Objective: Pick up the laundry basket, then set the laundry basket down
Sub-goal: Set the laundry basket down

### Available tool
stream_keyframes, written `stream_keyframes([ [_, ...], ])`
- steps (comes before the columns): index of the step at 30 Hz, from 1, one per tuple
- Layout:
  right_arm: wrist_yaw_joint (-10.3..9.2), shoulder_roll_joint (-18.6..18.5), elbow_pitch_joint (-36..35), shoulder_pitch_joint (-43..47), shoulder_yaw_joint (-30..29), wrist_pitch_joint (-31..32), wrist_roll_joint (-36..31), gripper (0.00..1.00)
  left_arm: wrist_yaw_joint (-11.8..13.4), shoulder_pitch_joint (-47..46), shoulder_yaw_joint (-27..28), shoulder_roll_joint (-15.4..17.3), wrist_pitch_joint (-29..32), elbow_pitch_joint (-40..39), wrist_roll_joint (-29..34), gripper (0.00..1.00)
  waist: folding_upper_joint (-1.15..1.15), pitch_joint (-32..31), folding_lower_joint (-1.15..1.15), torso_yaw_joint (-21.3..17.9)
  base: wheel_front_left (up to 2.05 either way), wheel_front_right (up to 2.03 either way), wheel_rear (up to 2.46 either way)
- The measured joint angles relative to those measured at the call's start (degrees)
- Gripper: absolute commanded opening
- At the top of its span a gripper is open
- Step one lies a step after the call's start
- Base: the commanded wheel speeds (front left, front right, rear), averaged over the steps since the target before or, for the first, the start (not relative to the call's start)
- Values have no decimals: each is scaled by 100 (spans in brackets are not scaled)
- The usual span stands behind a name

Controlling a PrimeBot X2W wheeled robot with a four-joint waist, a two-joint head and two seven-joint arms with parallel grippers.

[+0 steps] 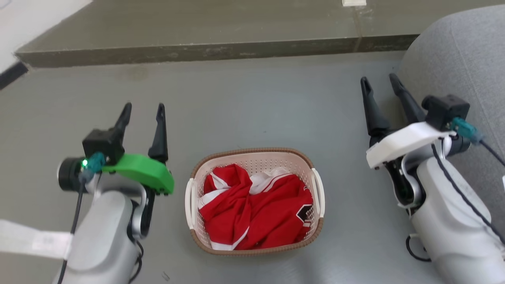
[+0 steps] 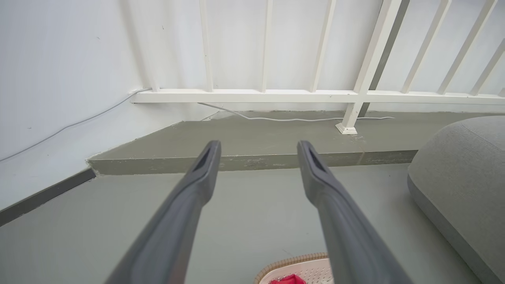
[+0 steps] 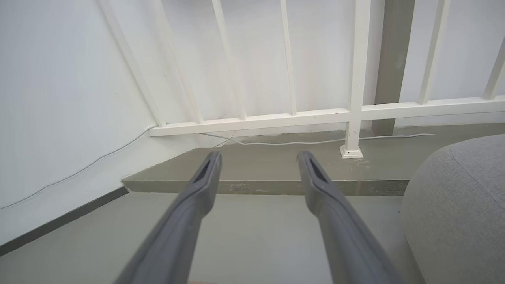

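The laundry basket (image 1: 197, 173) stands on the grey floor between my arms, cream-white and perforated, with a brown rim and white side handles. A red and white garment (image 1: 256, 209) fills it. My left gripper (image 1: 144, 110) hangs open to the basket's left, apart from it, fingers pointing away. My right gripper (image 1: 380, 85) is open too, farther off to the basket's right. In the left wrist view the open left gripper (image 2: 258, 148) holds nothing, and a corner of the basket (image 2: 307, 268) shows at the bottom edge. The right gripper (image 3: 258, 157) is empty in the right wrist view.
A raised grey step (image 1: 205, 51) runs across ahead, with a white railing (image 2: 315, 96) and a white cable (image 2: 292, 119) on it. A grey cushioned seat (image 1: 461, 59) crowds the right arm. A white wall (image 2: 59, 79) closes the left side.
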Motion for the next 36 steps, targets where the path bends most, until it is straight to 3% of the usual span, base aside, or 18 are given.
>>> stream_keyframes([
  [20,-364,-10,-708,1317,-192,0,-354,100,108,1483,213,53,0,-792,346,100,0,-395,0,50,0,0,0],
  [36,-474,-88,-1173,1692,-267,0,-493,100,114,1963,457,47,0,-1277,492,100,0,-406,0,98,0,0,0],
])
